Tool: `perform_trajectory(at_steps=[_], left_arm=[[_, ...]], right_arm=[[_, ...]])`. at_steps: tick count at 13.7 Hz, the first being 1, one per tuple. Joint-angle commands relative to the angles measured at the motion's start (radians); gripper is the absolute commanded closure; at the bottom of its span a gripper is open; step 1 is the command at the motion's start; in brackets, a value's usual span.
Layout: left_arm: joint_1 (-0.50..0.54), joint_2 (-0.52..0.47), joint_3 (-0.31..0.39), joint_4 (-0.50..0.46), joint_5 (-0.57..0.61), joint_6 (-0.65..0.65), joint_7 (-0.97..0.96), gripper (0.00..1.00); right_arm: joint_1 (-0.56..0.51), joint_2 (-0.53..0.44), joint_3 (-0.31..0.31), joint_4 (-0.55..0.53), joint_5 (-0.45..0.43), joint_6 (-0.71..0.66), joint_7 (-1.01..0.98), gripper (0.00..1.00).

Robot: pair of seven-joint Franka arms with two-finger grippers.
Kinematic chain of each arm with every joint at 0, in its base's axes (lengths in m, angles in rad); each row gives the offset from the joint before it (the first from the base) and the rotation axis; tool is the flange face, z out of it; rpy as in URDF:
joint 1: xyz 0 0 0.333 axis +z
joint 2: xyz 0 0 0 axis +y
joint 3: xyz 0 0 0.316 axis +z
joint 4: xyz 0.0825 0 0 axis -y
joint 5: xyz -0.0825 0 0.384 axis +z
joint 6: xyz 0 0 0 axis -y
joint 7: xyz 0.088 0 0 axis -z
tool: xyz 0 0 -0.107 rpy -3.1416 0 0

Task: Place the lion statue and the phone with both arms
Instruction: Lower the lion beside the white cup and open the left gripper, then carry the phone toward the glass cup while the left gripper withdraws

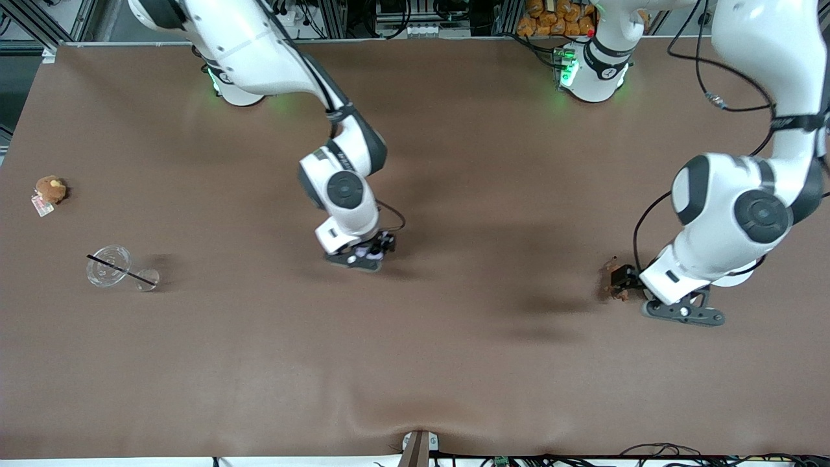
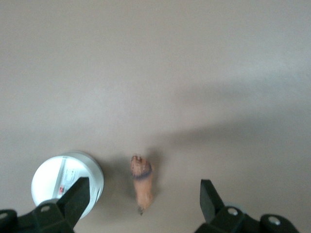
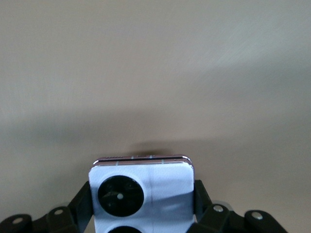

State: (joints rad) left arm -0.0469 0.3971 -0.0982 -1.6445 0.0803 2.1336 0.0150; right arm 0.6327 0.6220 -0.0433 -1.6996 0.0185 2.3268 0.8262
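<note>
The right gripper (image 1: 379, 250) is low over the middle of the brown table (image 1: 454, 363), its two fingers (image 3: 203, 201) clamped on the sides of the phone (image 3: 143, 191). In the right wrist view the phone sits between those fingers, a pale lavender-white folded slab with a black round camera circle on its face and a second circle partly cut off at the picture's edge. Whether the phone touches the table cannot be told.

The left gripper (image 2: 145, 196) is high above the left arm's end of the table with its fingers spread wide apart. The lion statue (image 2: 142, 183) lies on the table well below the two fingers, touching neither; it is a small orange-brown figurine with a thin tail at one end. In the front view it shows as a small brown shape (image 1: 611, 280) just beside the gripper. A round white disc (image 2: 58, 179) appears in the left wrist view close by one finger.

Near the right arm's end of the table lie a clear plastic cup (image 1: 110, 266) on its side with a black straw (image 1: 120, 268), and, farther from the front camera, a round brown plush toy (image 1: 50, 189) with a tag.
</note>
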Motion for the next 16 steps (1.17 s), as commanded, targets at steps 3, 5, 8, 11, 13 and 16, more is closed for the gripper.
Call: perform_trajectory(at_steps=[3, 5, 8, 11, 13, 16], left_arm=[[0.019, -0.118, -0.011, 0.055, 0.006, -0.173, 0.005, 0.00], [0.021, -0.167, -0.011, 0.058, 0.007, -0.236, 0.006, 0.00], [0.041, -0.231, -0.012, 0.103, -0.014, -0.381, 0.008, 0.00], [0.044, -0.296, -0.008, 0.107, -0.030, -0.469, 0.010, 0.00], [0.035, -0.352, 0.003, 0.106, -0.030, -0.527, 0.010, 0.00], [0.033, -0.443, 0.029, 0.100, -0.036, -0.615, 0.037, 0.00]], right_arm=[[-0.226, -0.160, 0.002, -0.023, -0.009, -0.113, -0.256, 0.78], [-0.328, -0.154, 0.002, -0.023, -0.009, -0.112, -0.384, 0.78], [-0.479, -0.134, 0.002, -0.017, -0.009, -0.095, -0.539, 0.78], [-0.560, -0.078, 0.002, 0.009, -0.009, -0.090, -0.621, 0.78], [-0.614, -0.023, 0.002, 0.009, -0.009, -0.040, -0.694, 0.78], [-0.674, 0.030, 0.002, 0.009, -0.009, 0.014, -0.841, 0.78]])
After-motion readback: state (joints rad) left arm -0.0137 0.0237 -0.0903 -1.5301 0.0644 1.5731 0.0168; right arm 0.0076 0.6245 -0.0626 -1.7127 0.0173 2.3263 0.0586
